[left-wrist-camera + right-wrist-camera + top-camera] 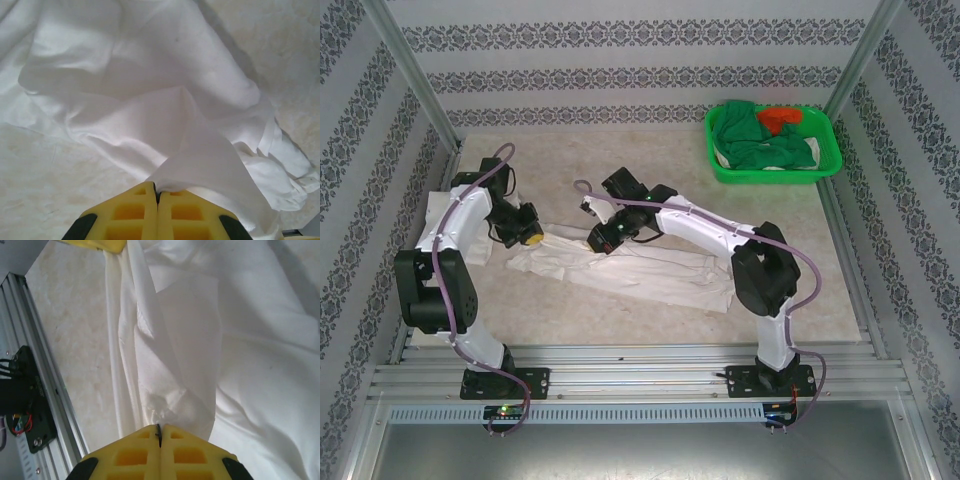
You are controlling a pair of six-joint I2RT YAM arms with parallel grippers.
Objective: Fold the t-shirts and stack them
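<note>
Besides some folded white cloth at the left end, just one soft white cotton t-shirt out on the beige marbled surface. It's crumpled into a long strip, well apart from the one green plastic basket and off to the near left of it. Two claws are on the shirt. The left claw is pinched tight on a peaked fold at the shirt end farthest from the basket. The right claw is clamped closed on a bunched edge, just basket-side of the left one. The basket holds a rumpled green cloth, an orange something that's too small to identify, and a bit of white fabric.
</note>
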